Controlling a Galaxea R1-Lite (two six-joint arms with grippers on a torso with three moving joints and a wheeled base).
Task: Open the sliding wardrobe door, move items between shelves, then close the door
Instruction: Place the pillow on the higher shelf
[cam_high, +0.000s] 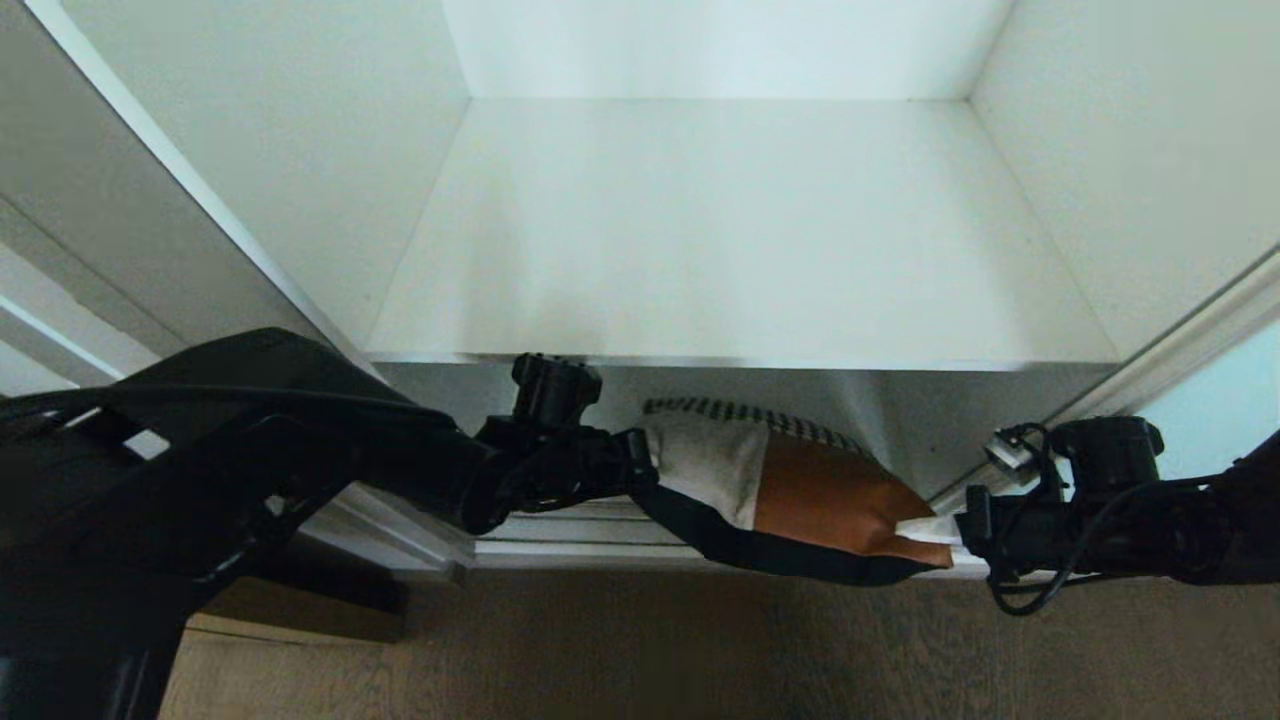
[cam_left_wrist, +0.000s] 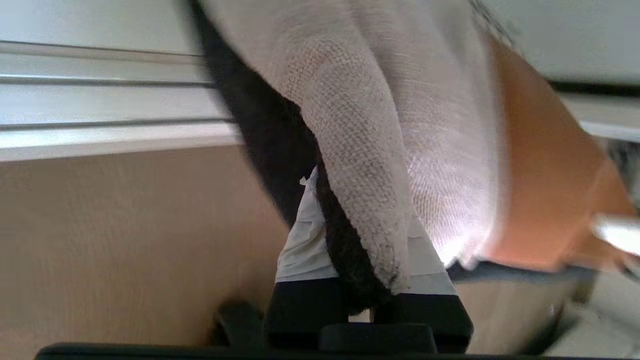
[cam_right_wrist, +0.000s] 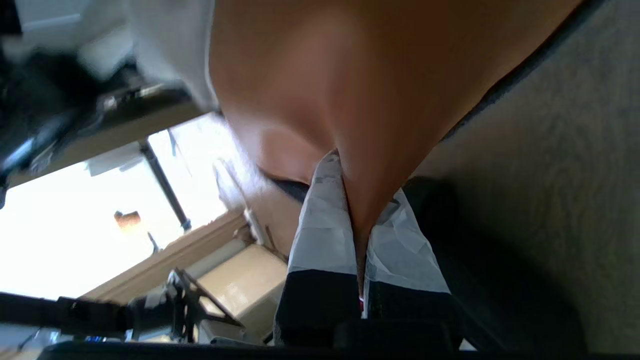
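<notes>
While the left gripper (cam_high: 640, 462) clamps the pale knit and black end of the patchwork cushion, that cushion hangs stretched between both arms, in front of the wardrobe's open compartment and just below the front edge of the white shelf (cam_high: 740, 250). Over the wooden floor (cam_high: 640, 640) its tan-brown corner runs rightward into the right gripper (cam_high: 955, 535), whose taped fingers (cam_right_wrist: 325, 235) pinch it tight. At the far right edge shows a strip of the pale aqua sliding door (cam_high: 1225, 385).

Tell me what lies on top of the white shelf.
Nothing shows on the white shelf. The cushion hangs below its front edge, gripped by the left gripper and right gripper.
</notes>
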